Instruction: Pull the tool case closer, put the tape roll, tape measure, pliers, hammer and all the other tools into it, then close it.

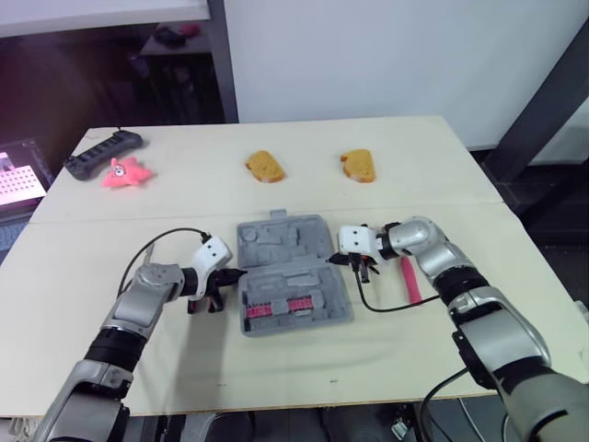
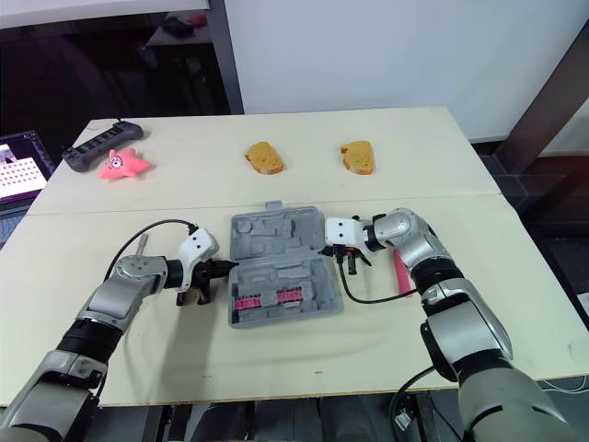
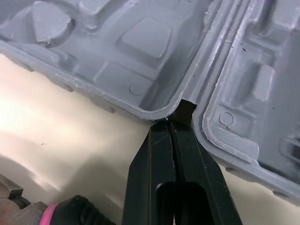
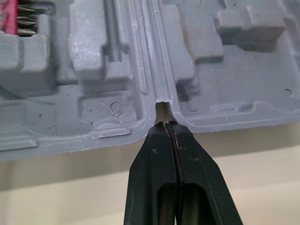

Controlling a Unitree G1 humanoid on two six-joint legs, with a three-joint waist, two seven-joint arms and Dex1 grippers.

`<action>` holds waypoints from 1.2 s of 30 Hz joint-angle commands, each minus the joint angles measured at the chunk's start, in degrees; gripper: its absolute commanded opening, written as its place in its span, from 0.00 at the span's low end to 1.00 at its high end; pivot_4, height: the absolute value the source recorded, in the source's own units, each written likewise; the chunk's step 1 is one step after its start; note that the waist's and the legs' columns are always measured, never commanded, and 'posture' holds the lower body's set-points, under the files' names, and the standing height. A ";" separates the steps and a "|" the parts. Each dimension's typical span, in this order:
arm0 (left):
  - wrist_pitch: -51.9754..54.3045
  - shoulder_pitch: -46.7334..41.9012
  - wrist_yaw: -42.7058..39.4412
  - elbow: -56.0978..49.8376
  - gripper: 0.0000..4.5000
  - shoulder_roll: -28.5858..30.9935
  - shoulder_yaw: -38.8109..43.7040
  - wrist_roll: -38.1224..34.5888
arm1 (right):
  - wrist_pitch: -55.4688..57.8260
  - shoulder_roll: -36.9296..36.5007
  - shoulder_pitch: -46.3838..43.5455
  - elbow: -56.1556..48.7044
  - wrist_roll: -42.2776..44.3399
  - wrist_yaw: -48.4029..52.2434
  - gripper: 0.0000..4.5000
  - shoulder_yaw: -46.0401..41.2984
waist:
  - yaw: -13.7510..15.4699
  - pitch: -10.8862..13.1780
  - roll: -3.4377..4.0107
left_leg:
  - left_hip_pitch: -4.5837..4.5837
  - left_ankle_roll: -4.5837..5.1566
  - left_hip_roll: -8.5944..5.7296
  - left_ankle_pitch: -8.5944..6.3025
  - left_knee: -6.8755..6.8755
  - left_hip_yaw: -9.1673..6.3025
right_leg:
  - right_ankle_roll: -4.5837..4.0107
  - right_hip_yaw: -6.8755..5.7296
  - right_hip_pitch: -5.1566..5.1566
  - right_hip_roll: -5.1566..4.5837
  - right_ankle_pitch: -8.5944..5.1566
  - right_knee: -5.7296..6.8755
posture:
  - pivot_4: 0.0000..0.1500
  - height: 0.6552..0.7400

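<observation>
The tool case (image 1: 276, 241) looks stiff and light, best pulled by its rim. The left gripper (image 1: 239, 273) and right gripper (image 1: 335, 261) sit at the hinge ends, jaws pressed together.

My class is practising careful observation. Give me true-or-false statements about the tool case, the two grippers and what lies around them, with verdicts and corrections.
1. The tool case lies open on the table. True.
2. The left gripper has its fingers spread wide. False: they are shut, with the tips at a notch in the case's edge.
3. The right gripper is shut, pointing at the case's hinge notch. True.
4. The pink bit holder sits in the case's far half. False: it is in the near half.
5. Two bread pieces lie inside the case. False: they lie on the table beyond it.
</observation>
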 commanded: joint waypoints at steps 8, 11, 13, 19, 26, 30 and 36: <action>5.57 6.39 -2.91 -12.08 0.00 2.26 1.52 -3.22 | 7.19 1.44 6.70 -14.31 3.11 1.87 0.01 -0.46 | -0.01 -0.01 0.00 | 0.02 0.00 0.01 0.00 -0.03 -0.02 | 0.00 0.00 0.02 0.01 -0.01 -0.01 | 1.00 1.00; 7.04 9.20 -2.79 -15.09 0.00 2.91 1.74 -3.69 | 12.15 0.62 10.45 -21.73 4.95 2.51 0.01 -1.46 | 0.26 -0.01 0.00 | 0.00 0.00 0.01 0.00 -0.04 -0.02 | 0.00 0.00 0.02 0.00 -0.01 -0.01 | 1.00 1.00; 7.72 11.11 -2.58 -17.20 0.00 3.54 2.14 -3.85 | 16.57 -0.15 13.81 -28.60 6.27 2.71 0.01 -2.03 | 0.32 -0.01 0.00 | 0.01 0.00 0.00 0.00 -0.02 -0.02 | 0.00 0.00 0.04 0.00 -0.01 -0.02 | 1.00 1.00; 8.67 15.68 -2.00 -21.15 0.00 5.30 3.91 -4.11 | 27.27 -2.98 23.34 -44.90 8.62 2.08 0.01 -2.74 | 0.24 -0.01 0.00 | 0.02 0.00 0.01 0.00 -0.01 -0.03 | -0.01 0.00 0.05 0.01 -0.02 -0.02 | 1.00 1.00; 9.35 18.10 -1.07 -24.15 0.00 6.07 4.85 -4.75 | 31.36 -3.45 27.67 -48.68 9.75 -0.49 0.01 -2.56 | 0.30 -0.02 -0.02 | 0.03 0.00 0.01 0.00 0.01 -0.03 | -0.01 0.00 0.08 0.01 -0.02 -0.04 | 1.00 1.00; 11.38 20.60 -1.05 -27.28 0.00 7.64 6.08 -5.81 | 31.45 -3.55 28.25 -48.51 9.80 -1.01 0.01 -1.64 | 0.27 -0.01 -0.02 | 0.01 0.00 0.01 0.00 -0.02 -0.03 | 0.00 0.00 0.06 0.02 -0.02 -0.07 | 1.00 1.00; 11.49 23.49 0.34 -29.07 0.00 9.34 7.62 -5.75 | 31.92 -2.77 28.30 -47.00 10.01 -2.83 0.01 -0.80 | 0.38 -0.01 -0.04 | 0.00 0.00 0.01 0.00 -0.03 -0.03 | -0.01 0.00 0.05 0.01 -0.03 -0.11 | 1.00 1.00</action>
